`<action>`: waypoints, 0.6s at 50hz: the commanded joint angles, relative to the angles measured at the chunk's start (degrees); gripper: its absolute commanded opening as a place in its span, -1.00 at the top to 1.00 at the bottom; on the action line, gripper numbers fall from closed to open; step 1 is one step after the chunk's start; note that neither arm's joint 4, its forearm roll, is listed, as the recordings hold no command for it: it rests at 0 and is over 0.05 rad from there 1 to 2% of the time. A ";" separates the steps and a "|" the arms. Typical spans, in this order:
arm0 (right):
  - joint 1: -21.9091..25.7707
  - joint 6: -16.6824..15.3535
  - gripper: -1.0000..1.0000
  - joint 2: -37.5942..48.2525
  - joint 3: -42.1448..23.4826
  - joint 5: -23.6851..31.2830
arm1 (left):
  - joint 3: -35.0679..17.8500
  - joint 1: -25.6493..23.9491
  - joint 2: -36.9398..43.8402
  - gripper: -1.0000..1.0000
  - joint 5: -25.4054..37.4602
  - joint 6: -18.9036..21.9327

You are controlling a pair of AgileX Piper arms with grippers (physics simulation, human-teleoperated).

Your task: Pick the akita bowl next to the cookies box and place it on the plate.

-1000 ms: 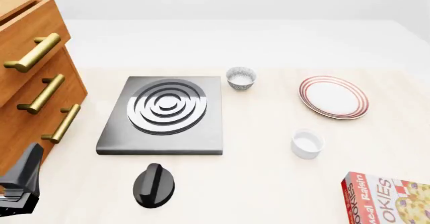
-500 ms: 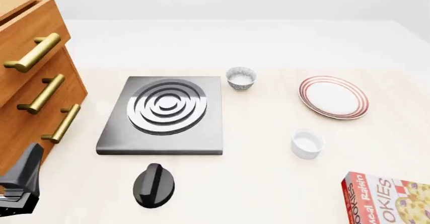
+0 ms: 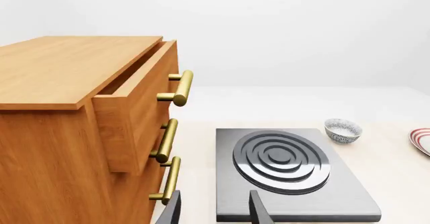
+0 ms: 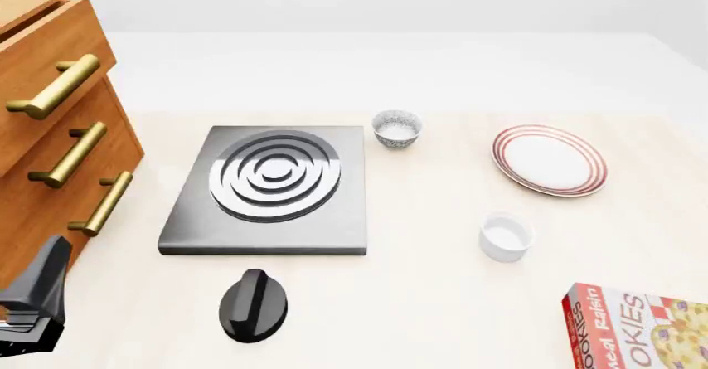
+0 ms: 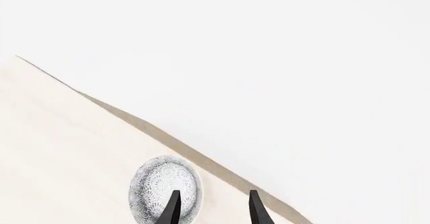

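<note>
One akita bowl (image 5: 161, 186), speckled grey outside, lies near the table's edge in the right wrist view. My right gripper (image 5: 213, 210) is open just beside it, one finger (image 5: 172, 207) overlapping its rim; the cookies box does not show there. In the front view a like bowl (image 4: 396, 128) stands by the stove plate, far from the red cookies box (image 4: 639, 327) at the near right corner. The ringed plate (image 4: 550, 160) sits at the right. My left gripper (image 3: 215, 214) is open and empty beside the cabinet. The right gripper is outside the front view.
A wooden drawer cabinet (image 4: 50, 137) with brass handles fills the left, its top drawer pulled out. A dark stove plate (image 4: 271, 188) lies mid-table with a black knob (image 4: 254, 304) in front of it. A plain white cup (image 4: 506, 236) stands between plate and box.
</note>
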 commanded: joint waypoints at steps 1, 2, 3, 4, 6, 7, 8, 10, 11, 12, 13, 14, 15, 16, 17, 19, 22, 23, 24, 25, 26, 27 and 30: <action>1.39 -0.68 -1.00 2.32 0.33 -1.21 | 0.00 0.00 0.00 -1.00 0.00 0.00; 1.55 -0.67 -1.00 2.42 0.54 -1.32 | 0.00 0.00 0.00 -1.00 0.00 0.00; 1.50 -0.96 -1.00 2.57 0.67 -1.43 | 0.00 0.00 0.00 -1.00 0.00 0.00; 1.38 -1.29 -1.00 2.84 0.84 -1.59 | 0.00 0.00 0.00 -1.00 0.00 0.00; 1.53 -1.29 -1.00 3.07 1.13 -1.84 | 0.00 0.00 0.00 -1.00 0.00 0.00; 1.38 -1.57 -1.00 3.23 1.19 -1.96 | 0.00 0.00 0.00 -1.00 0.00 0.00; 1.55 -1.44 -1.00 3.31 1.34 -2.07 | 0.00 0.00 0.00 -1.00 0.00 0.00; 1.48 -1.73 -1.00 3.55 1.44 -2.27 | 0.00 0.00 0.00 -1.00 0.00 0.00; 1.58 -1.60 -1.00 3.66 1.49 -2.33 | 0.00 0.00 0.00 -1.00 0.00 0.00; 1.59 -1.63 -1.00 3.84 1.52 -2.45 | 0.00 0.00 0.00 -1.00 0.00 0.00; 1.50 -1.83 -1.00 4.00 1.50 -2.52 | 0.00 0.00 0.00 -1.00 0.00 0.00; 1.48 -1.87 -1.00 4.15 1.51 -2.60 | 0.00 0.00 0.00 -1.00 0.00 0.00; 1.60 -1.77 -1.00 4.28 1.58 -2.69 | 0.00 0.00 0.00 -1.00 0.00 0.00; 1.64 -1.85 -1.00 4.47 1.64 -2.88 | 0.00 0.00 0.00 -1.00 0.00 0.00; 1.66 -2.00 -1.00 4.78 1.68 -3.06 | 0.00 0.00 0.00 -1.00 0.00 0.00; 1.82 -1.93 -1.00 5.10 1.83 -3.35 | 0.00 0.00 0.00 -1.00 0.00 0.00; 1.81 -2.06 -1.00 5.42 1.86 -3.56 | 0.00 0.00 0.00 -1.00 0.00 0.00; 1.97 -2.06 -1.00 5.80 1.99 -3.88 | 0.00 0.00 0.00 -1.00 0.00 0.00; 1.99 -2.15 -1.00 6.07 2.02 -4.08 | 0.00 0.00 0.00 -1.00 0.00 0.00; 2.13 -2.03 -1.00 6.26 2.08 -4.22 | 0.00 0.00 0.00 -1.00 0.00 0.00; 2.27 -1.99 -1.00 6.50 2.16 -4.40 | 0.00 0.00 0.00 -1.00 0.00 0.00; 2.30 -2.06 -1.00 6.71 2.17 -4.54 | 0.00 0.00 0.00 -1.00 0.00 0.00; 2.45 -2.03 -1.00 7.32 2.12 -4.84 | 0.00 0.00 0.00 -1.00 0.00 0.00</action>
